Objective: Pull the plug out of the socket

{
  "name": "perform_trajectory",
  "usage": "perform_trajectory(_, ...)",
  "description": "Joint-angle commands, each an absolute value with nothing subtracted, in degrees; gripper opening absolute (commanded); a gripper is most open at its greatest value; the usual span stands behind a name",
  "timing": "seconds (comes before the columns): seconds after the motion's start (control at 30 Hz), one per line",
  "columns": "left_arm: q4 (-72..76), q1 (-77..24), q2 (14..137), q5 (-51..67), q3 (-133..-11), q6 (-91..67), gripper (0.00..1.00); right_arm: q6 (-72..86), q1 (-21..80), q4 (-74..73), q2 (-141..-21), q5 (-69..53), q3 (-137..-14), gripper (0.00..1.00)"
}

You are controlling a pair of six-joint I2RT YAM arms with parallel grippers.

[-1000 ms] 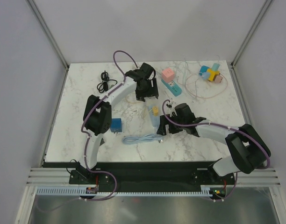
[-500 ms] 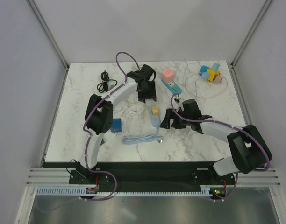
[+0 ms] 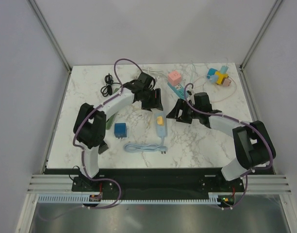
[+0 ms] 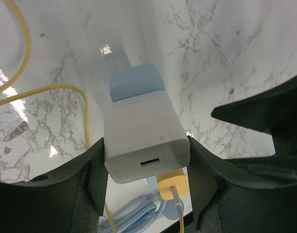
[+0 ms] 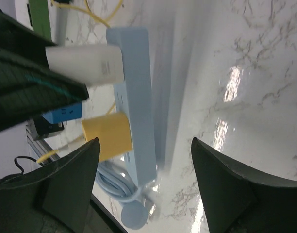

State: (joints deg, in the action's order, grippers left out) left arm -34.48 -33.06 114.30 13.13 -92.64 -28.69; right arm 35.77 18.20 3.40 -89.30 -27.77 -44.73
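The left gripper (image 4: 146,148) was closed partway onto a white charger (image 4: 144,128), with one dark finger pressed against each of its long sides and its USB port facing the wrist camera. Just past the charger was the end of the light-blue power strip (image 4: 136,82), which was lifted off the marble table (image 4: 226,43). The charger sat right at that end of the strip, with its prongs still in the socket. One place along the strip, a yellow plug (image 4: 172,184) sat seated in its socket.

The right gripper (image 5: 143,141) hovered on the other side of the strip, its fingers spread wide with nothing between them, apart from both strip and charger.

Farther out, the strip's own cord (image 3: 143,146) lay coiled near the front edge. A small blue cube adapter (image 3: 121,129) sat to the left of the strip. A black cable coil (image 3: 108,86) lay near the back left. A pink cube (image 3: 174,76), a short teal strip (image 3: 176,89) and a cluster of coloured blocks (image 3: 218,76) sat along the back.
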Motion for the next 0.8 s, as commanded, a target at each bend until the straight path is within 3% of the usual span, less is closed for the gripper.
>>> perform_trajectory(0.0,-27.0,-32.3,109.2,22.1,-90.7,-25.1,0.02,37.5,16.6,6.4,-91.8,-30.4,-49.8,0.83)
perform_trajectory(0.2,-22.7,-31.4,107.5,28.0,-87.6,-26.3,0.02,38.0,16.9,15.1,-94.7,-35.2,-48.8,0.71)
perform_trajectory(0.37,-21.7,-31.4,107.1,29.9,-87.2,-27.1,0.02,35.2,17.7,15.0,-94.9,-33.9,-47.4,0.69)
perform_trajectory(0.77,-19.2,-31.5,104.7,32.8,-84.2,-28.6,0.02,36.0,18.8,19.4,-99.2,-32.1,-46.2,0.5)
